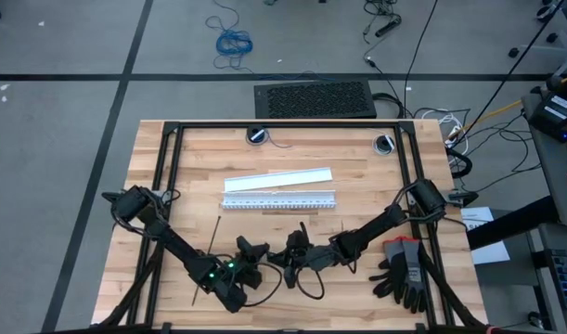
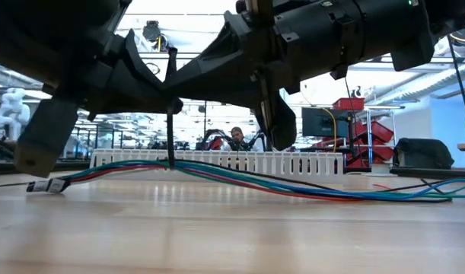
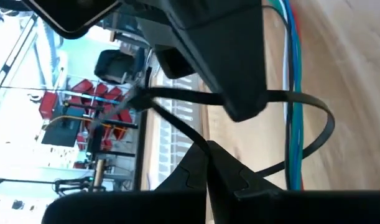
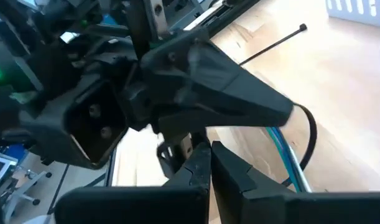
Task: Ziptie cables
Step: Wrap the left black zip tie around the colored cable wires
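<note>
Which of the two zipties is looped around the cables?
The ziptie between both end effectors, curved around the cables; the other ziptie lies straight on the table, left of them.

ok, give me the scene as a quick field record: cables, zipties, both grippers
cables: thin bundle, its middle lifted off the table
ziptie in use: black strip looped around the bundle
spare ziptie: lying straight on the wood
left gripper: shut on the looped ziptie
right gripper: shut, close beside the left, grip unclear
also: gloves, white slotted strip
</note>
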